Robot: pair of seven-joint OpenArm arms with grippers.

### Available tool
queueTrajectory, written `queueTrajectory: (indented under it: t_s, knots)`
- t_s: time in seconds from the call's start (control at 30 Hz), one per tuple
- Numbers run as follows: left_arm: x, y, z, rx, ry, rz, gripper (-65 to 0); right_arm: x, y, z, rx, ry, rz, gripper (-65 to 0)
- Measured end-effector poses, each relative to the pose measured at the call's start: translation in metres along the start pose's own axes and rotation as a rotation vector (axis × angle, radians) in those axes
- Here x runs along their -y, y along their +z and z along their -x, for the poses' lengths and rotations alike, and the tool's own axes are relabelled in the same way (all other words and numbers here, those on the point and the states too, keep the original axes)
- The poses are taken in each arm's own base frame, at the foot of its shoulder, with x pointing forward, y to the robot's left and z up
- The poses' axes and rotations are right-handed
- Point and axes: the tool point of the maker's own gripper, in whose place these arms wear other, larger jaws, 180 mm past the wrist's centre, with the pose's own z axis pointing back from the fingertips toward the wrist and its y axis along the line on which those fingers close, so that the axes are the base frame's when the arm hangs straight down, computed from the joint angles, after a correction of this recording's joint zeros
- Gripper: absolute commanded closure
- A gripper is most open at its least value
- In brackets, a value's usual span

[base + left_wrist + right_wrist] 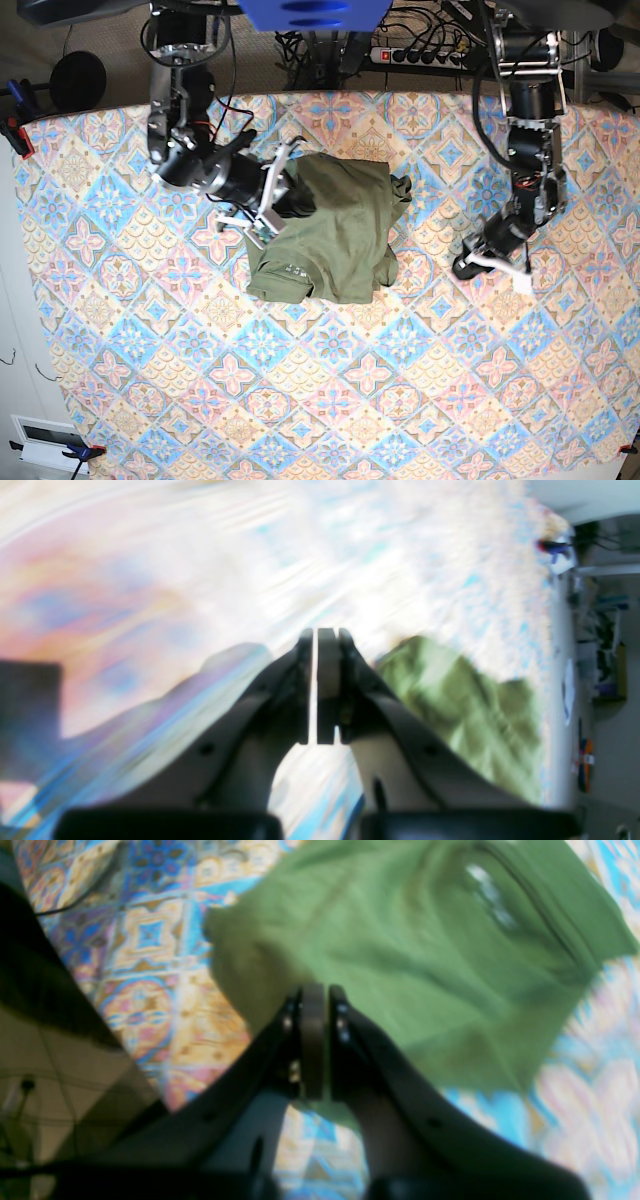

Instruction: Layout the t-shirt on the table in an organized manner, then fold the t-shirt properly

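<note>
The olive-green t-shirt (335, 235) lies bunched and partly doubled over in the upper middle of the patterned table (330, 400). My right gripper (298, 205) is at the shirt's left edge. In the right wrist view its jaws (314, 990) are shut, and the t-shirt (400, 940) spreads out from the tips, so they seem to pinch its edge. My left gripper (465, 267) hovers over bare table to the right of the shirt and apart from it. In the blurred left wrist view it (320, 632) is shut with nothing in it, and the t-shirt (465, 705) lies off to one side.
A power strip (420, 55) and cables lie behind the table's back edge. A red clamp (20, 130) grips the cloth at the left corner. The table edge and the floor (50, 1065) show at the lower left of the right wrist view.
</note>
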Motion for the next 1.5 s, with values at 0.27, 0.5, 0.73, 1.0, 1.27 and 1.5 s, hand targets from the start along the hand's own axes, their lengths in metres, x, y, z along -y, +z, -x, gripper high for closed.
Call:
queueTrajectory:
  t_s: [0.27,0.5,0.73,1.0,1.27,1.5]
  knots:
    - [-0.026,0.044,-0.001,0.027,0.046,-0.033,0.0,-0.019,-0.059,0.019,-0.235,0.198,-0.071,-2.0]
    - [-0.007,0.046,-0.001,0.034,0.015,0.020,0.0,-0.070,-0.107,0.005,-0.278,0.323,-0.249,-1.9]
    - [-0.023,0.052,0.019,-0.004,0.039,-0.021,0.0,-0.052,-0.124,0.051,-0.466,0.367,-0.201,-1.9]
    - [-0.022,0.052,0.017,0.002,0.039,-0.017,0.0,-0.010,-0.111,0.057,-0.447,0.276,-0.117,-1.8]
    - [-0.020,0.052,0.017,0.002,0.037,-0.010,0.0,0.064,-0.063,0.075,-0.389,0.096,0.065,-1.8]
    - [-0.010,0.063,0.025,-0.005,0.005,0.009,0.0,0.122,-0.015,0.088,-0.458,0.086,0.238,-1.8]
